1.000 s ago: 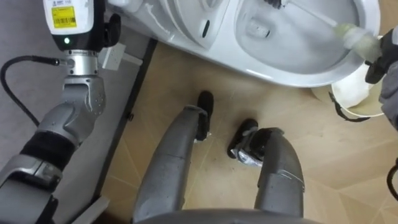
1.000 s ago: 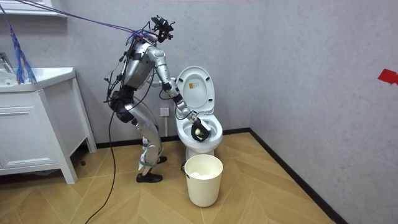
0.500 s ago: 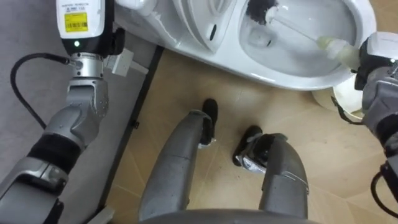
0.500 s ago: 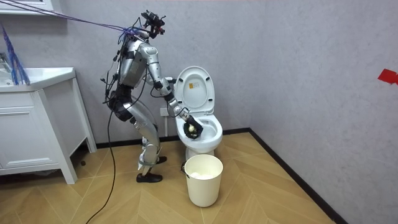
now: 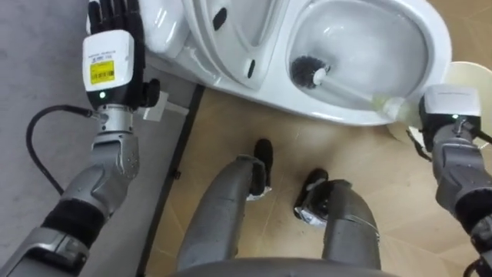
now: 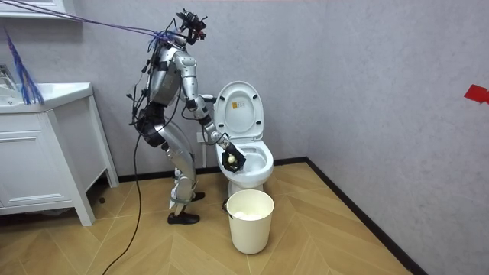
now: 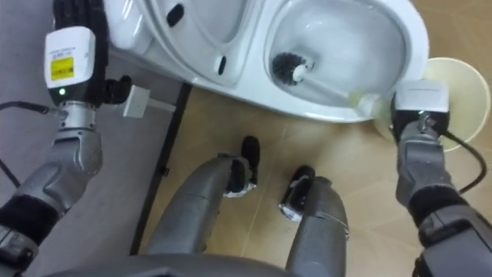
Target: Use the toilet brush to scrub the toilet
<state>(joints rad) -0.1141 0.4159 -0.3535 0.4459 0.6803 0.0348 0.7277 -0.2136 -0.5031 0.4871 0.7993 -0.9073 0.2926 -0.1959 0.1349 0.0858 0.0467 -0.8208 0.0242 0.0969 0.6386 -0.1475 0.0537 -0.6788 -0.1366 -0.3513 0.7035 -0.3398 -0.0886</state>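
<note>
Toilet brush (image 5: 346,88) lies slanted inside the toilet (image 5: 435,35) bowl, its dark bristled head low against the near inner wall and its white handle rising toward the robot's right, over the rim. The pale green grip at the handle's end runs into the right hand (image 5: 440,108), which is seen from its back and is clamped around that grip. The left hand (image 5: 114,31) is held up on the other side of the toilet, near the grey wall, with its fingers (image 5: 115,11) straight and together, holding nothing. A cream waste bin (image 5: 470,81) stands on the wooden floor just beside the bowl, behind the right hand. In the room view the robot stands at the room view's left of the toilet, leaning forward with knees bent, its right arm reaching down to the bowl; the toilet lid (image 6: 239,107) is up against the wall, and a white cabinet (image 6: 46,153) stands further to the room view's left
</note>
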